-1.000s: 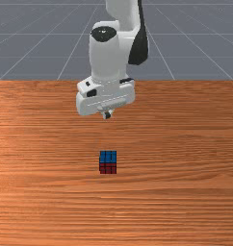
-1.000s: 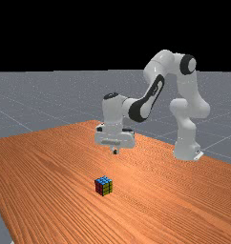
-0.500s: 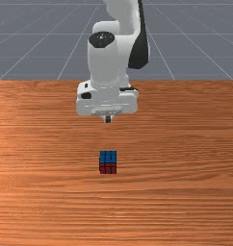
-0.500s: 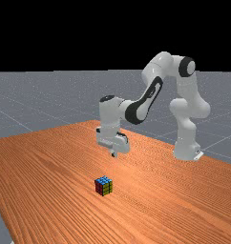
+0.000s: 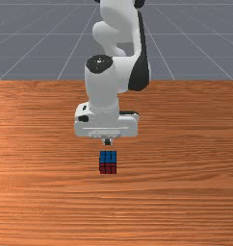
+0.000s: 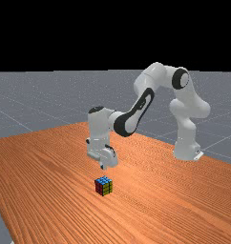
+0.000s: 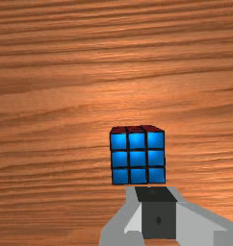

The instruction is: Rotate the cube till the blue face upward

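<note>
With my two-finger gripper (image 5: 107, 142) pressed together on nothing, I judge the black-gridded, blue-topped cube (image 7: 137, 158) near it on the orange-brown wooden table (image 6: 41, 167) light, stiff, perhaps slick, best pinched mid-height across opposite sides.

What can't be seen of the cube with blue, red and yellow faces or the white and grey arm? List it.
- Underside of the cube: far view, hidden by the cube itself.
- Face opposite yellow: far view, hidden by the cube's body.
- Upper part of the arm: front view, cut off by the top edge.
</note>
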